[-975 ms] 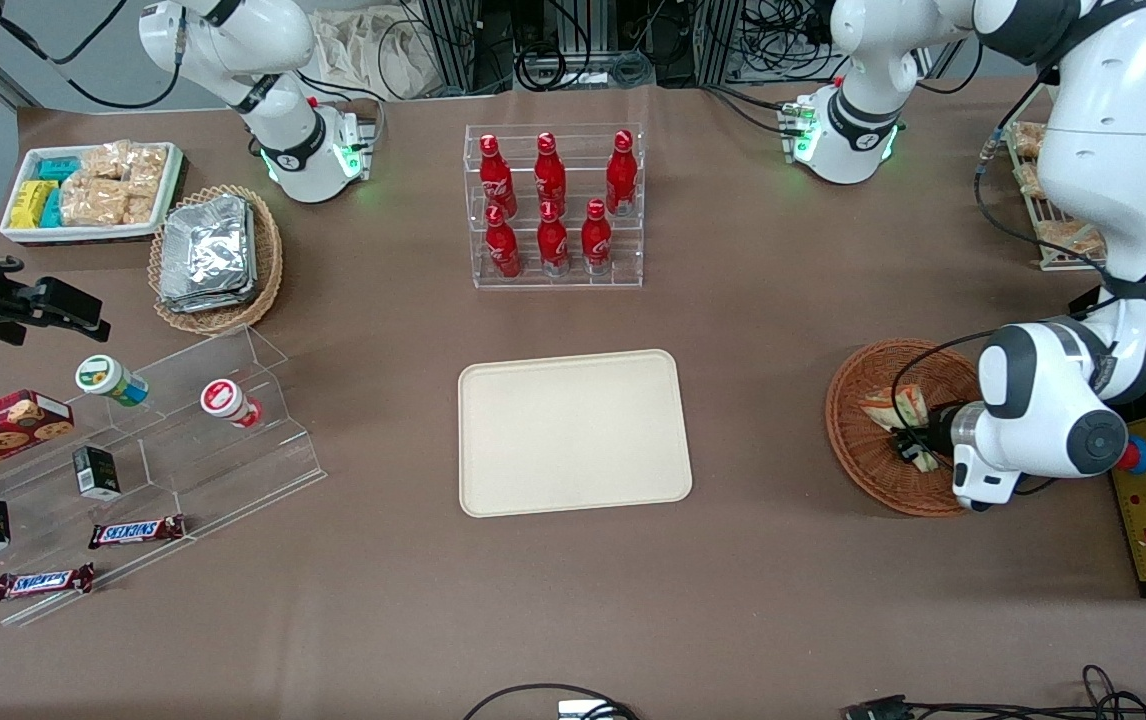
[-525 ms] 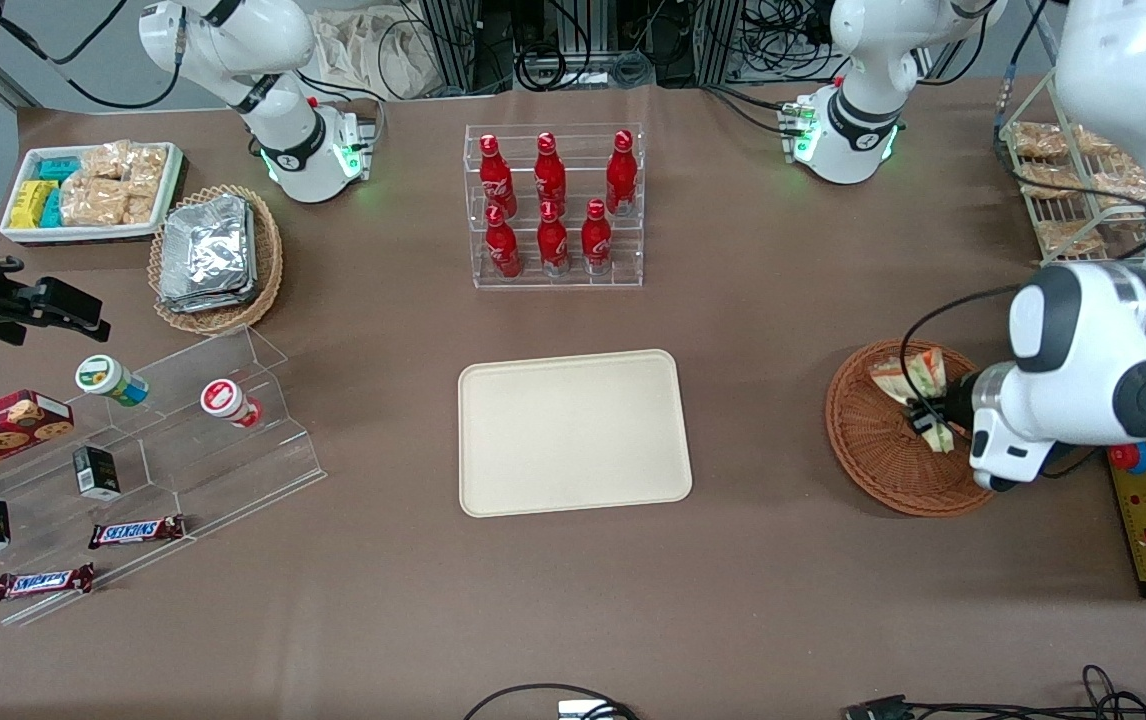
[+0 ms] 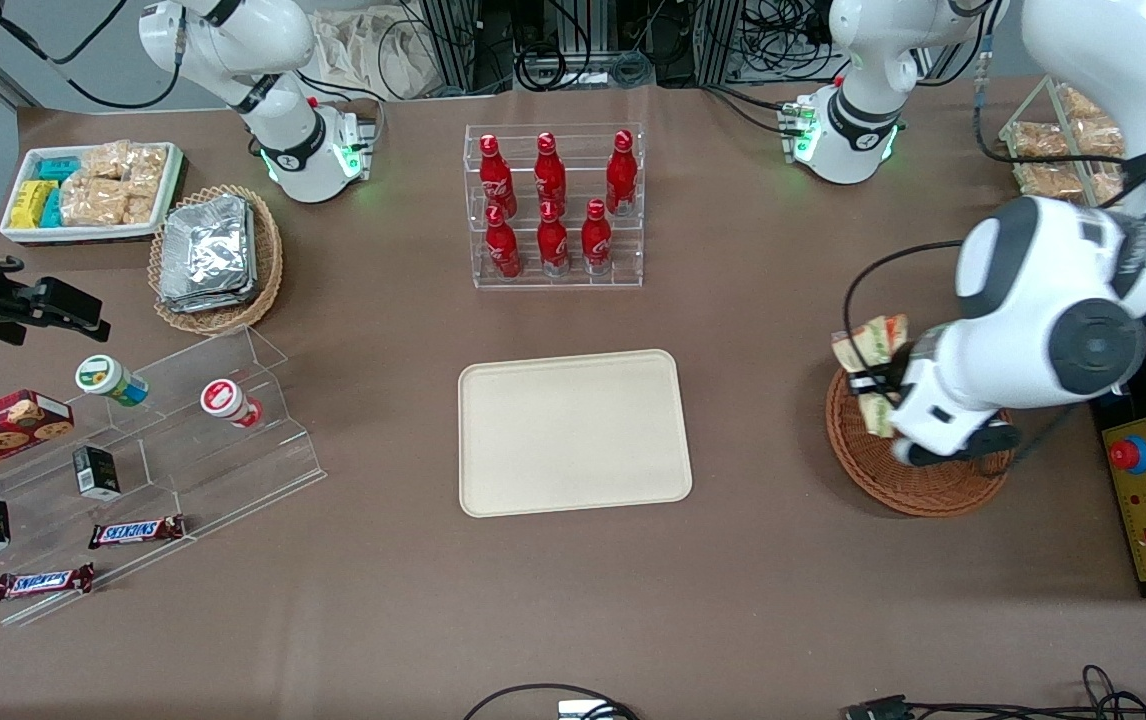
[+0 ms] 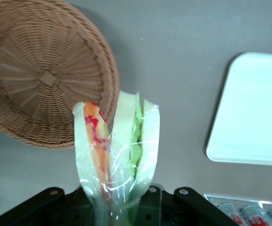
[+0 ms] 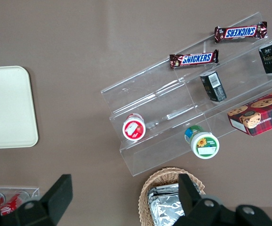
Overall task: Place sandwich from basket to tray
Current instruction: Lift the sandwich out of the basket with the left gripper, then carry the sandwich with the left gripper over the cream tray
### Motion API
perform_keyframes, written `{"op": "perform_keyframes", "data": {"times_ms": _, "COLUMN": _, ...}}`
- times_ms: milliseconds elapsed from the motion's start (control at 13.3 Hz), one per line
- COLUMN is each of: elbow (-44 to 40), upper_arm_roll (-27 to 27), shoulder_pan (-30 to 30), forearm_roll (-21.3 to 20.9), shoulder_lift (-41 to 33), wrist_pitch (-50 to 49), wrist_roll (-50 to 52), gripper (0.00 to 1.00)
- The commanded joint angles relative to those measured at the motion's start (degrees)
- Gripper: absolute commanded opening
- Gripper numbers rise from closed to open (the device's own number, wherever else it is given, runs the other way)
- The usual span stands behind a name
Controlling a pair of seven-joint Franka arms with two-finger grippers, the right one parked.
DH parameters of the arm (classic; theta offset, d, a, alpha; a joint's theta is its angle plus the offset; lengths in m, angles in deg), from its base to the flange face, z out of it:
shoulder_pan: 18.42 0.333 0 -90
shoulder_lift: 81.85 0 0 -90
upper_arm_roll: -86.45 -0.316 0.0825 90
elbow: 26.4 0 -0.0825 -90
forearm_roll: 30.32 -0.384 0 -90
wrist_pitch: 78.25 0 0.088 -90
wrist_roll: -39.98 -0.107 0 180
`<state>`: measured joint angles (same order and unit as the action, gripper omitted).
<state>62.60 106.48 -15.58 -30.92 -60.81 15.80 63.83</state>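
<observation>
The left arm's black two-finger gripper (image 3: 875,384) hangs above the round, shallow, reddish-brown woven wicker basket (image 3: 868,462), over the part of its rim that faces the large flat cream-beige rectangular tray (image 3: 573,432), and it is clamped on the small triangular clear-wrapped sandwich (image 3: 871,347) of pale bread with green and orange-red filling. The sandwich is lifted clear of the basket, not touching the weave, and part of it sticks out past the basket's rim toward the tray. In the left wrist view the sandwich (image 4: 119,150) stands out from the gripper (image 4: 115,209) with its three bread slices splayed apart at the tip, the orange-red layer on one side and the green layer on the other, the wrap wrinkled around them; the basket (image 4: 42,75) shows bare woven wicker with nothing in it, and a rounded corner of the tray (image 4: 253,110) lies well apart from it on the brown table (image 3: 753,600). The tray carries nothing. The clear acrylic rack of red bottles (image 3: 553,205) stands farther from the front camera than the tray, well apart from it.
</observation>
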Motion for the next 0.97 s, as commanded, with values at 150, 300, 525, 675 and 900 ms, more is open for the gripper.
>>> {"op": "perform_keyframes", "data": {"times_ms": 150, "elbow": -7.86, "upper_arm_roll": -0.16, "shoulder_pan": -9.50, "forearm_roll": -1.42, "shoulder_lift": 8.38, "wrist_pitch": 0.60, "wrist_roll": 0.14, "gripper": 0.22}}
{"op": "perform_keyframes", "data": {"times_ms": 300, "elbow": -9.27, "upper_arm_roll": -0.16, "shoulder_pan": -11.36, "forearm_roll": -1.33, "shoulder_lift": 11.90, "wrist_pitch": 2.26, "wrist_roll": 2.94, "gripper": 0.22}}
{"op": "perform_keyframes", "data": {"times_ms": 525, "elbow": -9.19, "upper_arm_roll": -0.25, "shoulder_pan": -14.87, "forearm_roll": -3.34, "shoulder_lift": 15.95, "wrist_pitch": 6.04, "wrist_roll": 4.26, "gripper": 0.22}}
{"op": "perform_keyframes", "data": {"times_ms": 675, "elbow": -9.19, "upper_arm_roll": -0.25, "shoulder_pan": -16.89, "forearm_roll": -5.28, "shoulder_lift": 19.11, "wrist_pitch": 8.84, "wrist_roll": 7.77, "gripper": 0.22}}
{"op": "perform_keyframes", "data": {"times_ms": 900, "elbow": -9.19, "upper_arm_roll": -0.25, "shoulder_pan": -18.92, "forearm_roll": -5.37, "shoulder_lift": 23.51, "wrist_pitch": 15.34, "wrist_roll": 8.84, "gripper": 0.22}}
